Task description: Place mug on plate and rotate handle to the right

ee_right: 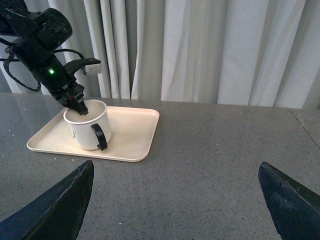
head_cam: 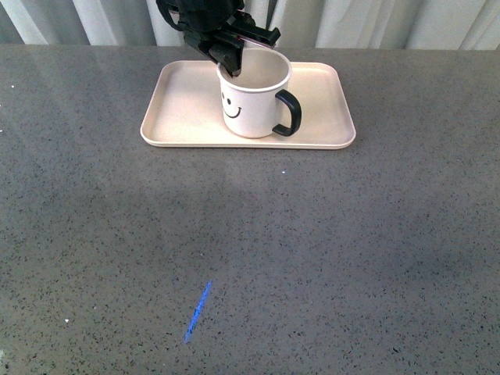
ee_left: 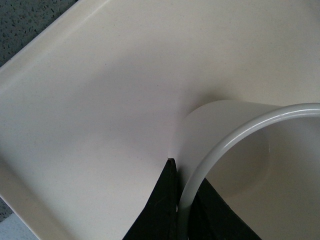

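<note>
Front view, mug: the mug (head_cam: pixel 251 98) is seen upright on the plate (head_cam: pixel 180 117), midway between its short edges and close to its near edge. The plate lies by the far edge of the tabletop (head_cam: pixel 312 258).
Front view, handle: the handle (head_cam: pixel 289 113) is turned to the right, angled slightly toward the near edge.
Left wrist view, left gripper: the left gripper (ee_left: pixel 185 172) is clamped on the mug's wall at the rim — one finger inside, one outside.
Right wrist view, right gripper: the right gripper (ee_right: pixel 175 165) is spread wide with nothing held, well apart from the plate.
Step judged: placing looks done, but the handle still has to be turned a bit further to the right before the release.
Done well: after the turn, the jaws should be opened fully first, then raised straight up — so the rim is not dragged and the handle is not swung off.
</note>
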